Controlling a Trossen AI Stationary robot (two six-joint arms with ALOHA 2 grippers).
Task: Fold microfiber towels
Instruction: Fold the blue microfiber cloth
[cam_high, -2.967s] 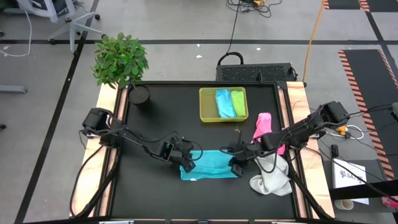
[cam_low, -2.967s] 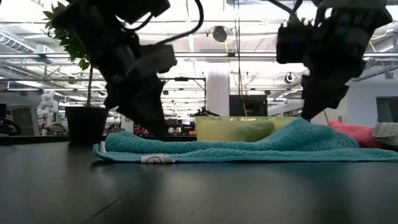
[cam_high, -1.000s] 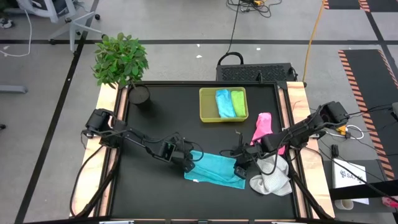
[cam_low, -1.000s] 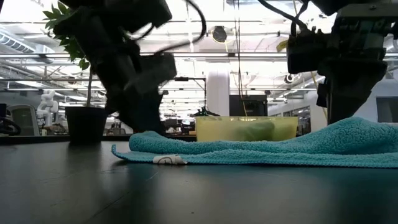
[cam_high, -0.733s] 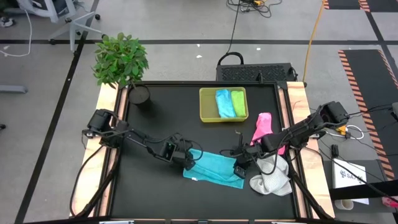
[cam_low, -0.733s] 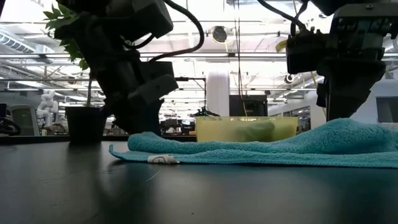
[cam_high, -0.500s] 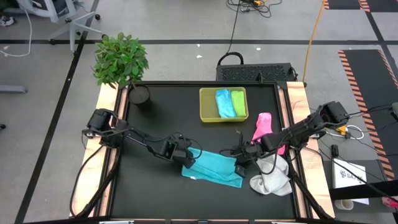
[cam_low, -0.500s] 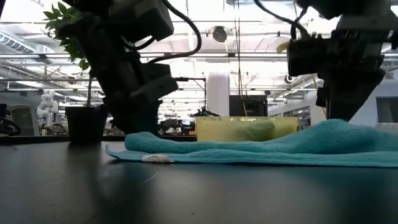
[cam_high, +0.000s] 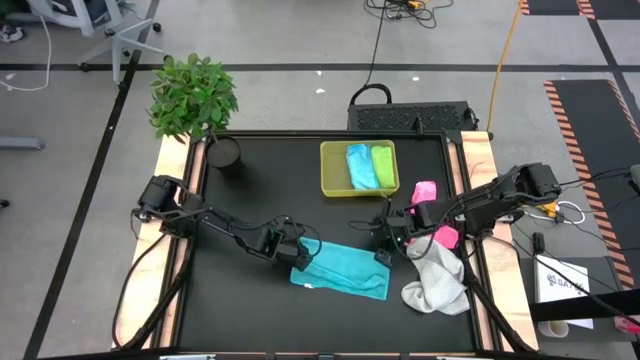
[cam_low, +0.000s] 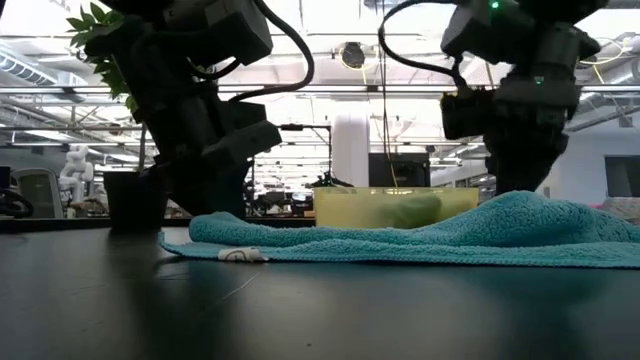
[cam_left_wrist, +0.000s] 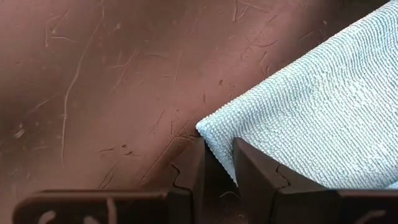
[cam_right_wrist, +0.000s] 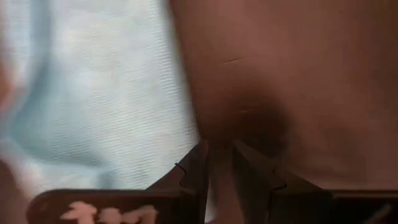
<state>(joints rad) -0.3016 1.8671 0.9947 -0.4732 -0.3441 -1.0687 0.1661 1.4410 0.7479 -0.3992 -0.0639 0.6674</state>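
the teal towel (cam_high: 342, 267) lies folded over on the black table (cam_high: 250, 200) near its front middle, one end under each arm. the left tool (cam_left_wrist: 217, 167) is nipped shut on the towel's corner, the cloth edge running between its two dark fingers (cam_left_wrist: 189, 168) right at the table surface. the right tool (cam_right_wrist: 216, 163) sits low at the towel's other end with its fingers close together, but i cannot tell from these views whether any cloth is between them. the pink towel (cam_high: 432, 214) and the white towel (cam_high: 437, 283) lie heaped just beside the right arm, the white one close against the teal towel's end, while the light blue towel (cam_high: 359, 166) and the lime green towel (cam_high: 382, 165) rest side by side in the yellow-green tray (cam_high: 332, 170) farther back. the likeliest trouble from here: the left grip holds only the tip of a corner, so a quick pull could let the pile slip out and the fold fall open. if the right tool has lost its end, the towel would drag crooked behind the left one. the right arm could also snag the white or pink towel and sweep it onto the teal one, and fingers this low may scrape the table.
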